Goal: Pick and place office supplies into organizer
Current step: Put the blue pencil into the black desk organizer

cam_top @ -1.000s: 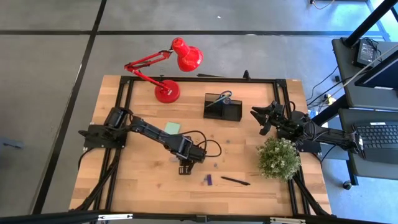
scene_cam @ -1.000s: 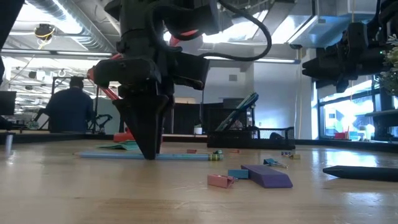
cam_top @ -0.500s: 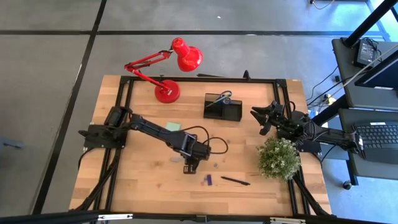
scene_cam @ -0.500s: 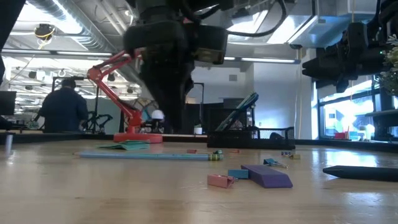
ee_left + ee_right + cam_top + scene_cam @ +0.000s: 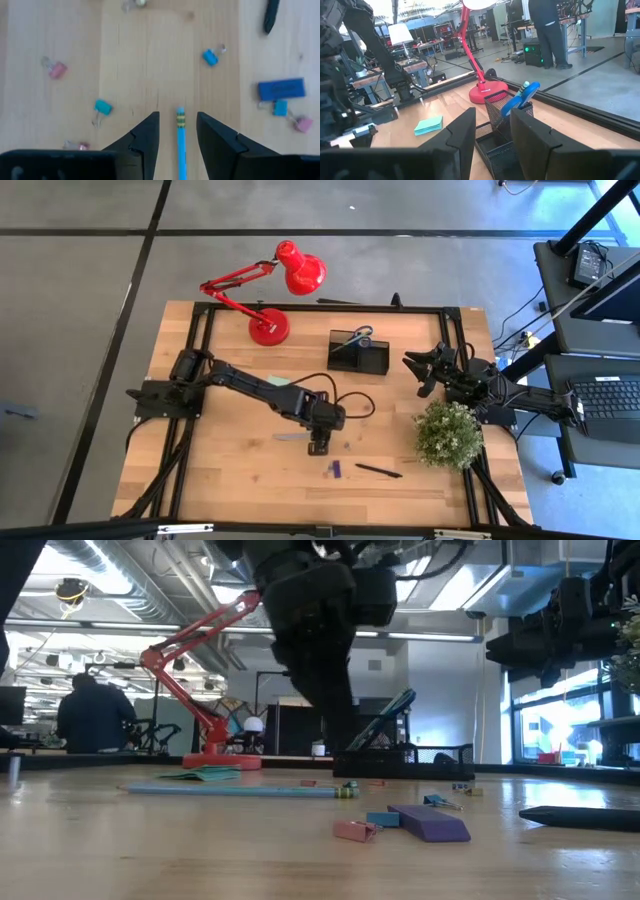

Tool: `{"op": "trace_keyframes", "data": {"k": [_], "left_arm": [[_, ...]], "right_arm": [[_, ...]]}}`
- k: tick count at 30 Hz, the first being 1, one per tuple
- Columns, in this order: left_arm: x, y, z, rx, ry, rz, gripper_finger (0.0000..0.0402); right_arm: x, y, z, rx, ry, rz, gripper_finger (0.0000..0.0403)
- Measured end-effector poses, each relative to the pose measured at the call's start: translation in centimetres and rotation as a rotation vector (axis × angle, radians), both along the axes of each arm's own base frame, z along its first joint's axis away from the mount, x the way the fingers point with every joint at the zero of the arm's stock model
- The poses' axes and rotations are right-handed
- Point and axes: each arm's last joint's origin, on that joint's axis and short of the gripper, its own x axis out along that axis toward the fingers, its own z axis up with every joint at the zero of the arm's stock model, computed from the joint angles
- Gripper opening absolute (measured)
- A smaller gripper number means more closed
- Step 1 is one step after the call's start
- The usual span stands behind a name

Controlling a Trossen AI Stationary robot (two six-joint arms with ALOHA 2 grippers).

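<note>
one light-blue pencil lies flat on the wooden table, near the table's middle, its banded eraser end showing between the two dark fingers of the left gripper. those fingers stand apart, one on each side of the pencil, not touching it. small binder clips lie scattered on the wood around it, teal and pink, with a purple piece just beyond. a black pen lies near the table's front edge. farther back sits the black mesh organizer, blue-handled scissors standing in it. a green sticky-note pad lies by the left arm. the right gripper hangs beside the organizer, fingers apart, holding nothing, next to a bushy plant. a red lamp stands at the back.
</note>
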Motion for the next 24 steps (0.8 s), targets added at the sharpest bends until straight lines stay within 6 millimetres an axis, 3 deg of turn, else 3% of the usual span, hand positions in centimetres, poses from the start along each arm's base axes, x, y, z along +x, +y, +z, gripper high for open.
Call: {"op": "trace_keyframes", "data": {"k": [9, 24], "left_arm": [[1.8, -0.3, -0.9, 0.043, 0.113, 0.01, 0.0092], [2.1, -1.6, -2.2, 0.0, 0.17, 0.026, 0.0104]], "right_arm": [[0.0, 0.0, 0.0, -0.001, 0.0, 0.0, 0.0126], [0.0, 0.0, 0.0, -0.001, 0.0, -0.001, 0.0126]]}}
